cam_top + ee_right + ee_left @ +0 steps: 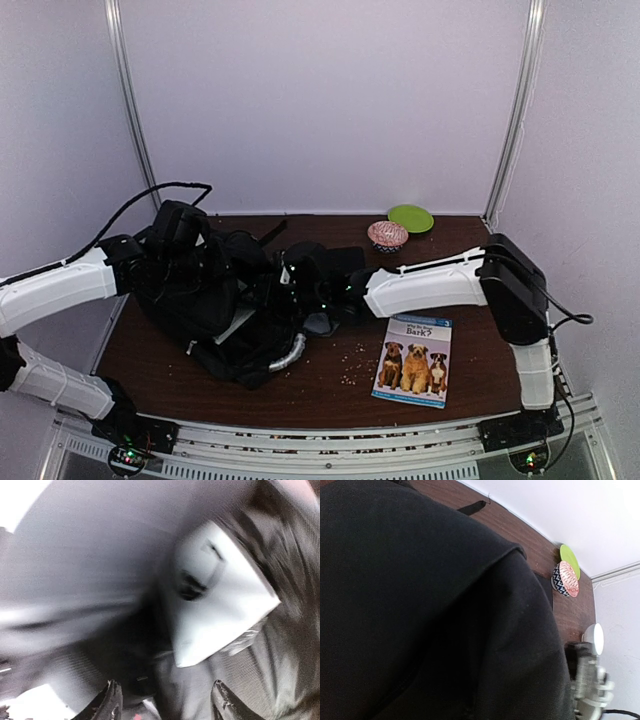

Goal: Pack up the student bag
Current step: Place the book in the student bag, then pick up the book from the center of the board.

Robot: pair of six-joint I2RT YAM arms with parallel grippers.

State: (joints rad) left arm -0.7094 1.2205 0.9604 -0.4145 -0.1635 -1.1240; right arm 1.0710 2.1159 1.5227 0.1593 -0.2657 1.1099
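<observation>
A dark wooden bench (330,390) seen from above, with a robot arm reaching in from each side. The black bag (215,300) lies crumpled on the left half of the bench, its grey handle (290,352) curling out at the near edge.

The left hand (180,235) presses into the far left end of the bag. It is closed, and its wrist camera sees mostly black fabric, so whether it pinches any cannot be told.

The right hand (167,702) is pushed into the middle of the bag. Its fingers stand apart and open in a blurred wrist view, with grey lining around them and a white flat item (220,595) just beyond.

Right of the bag lies a book (413,358) with three dogs on the cover. Crumbs (352,365) dot the wood between book and bag. A pink bowl (387,235) and a green plate (410,217) sit together at the far edge.
</observation>
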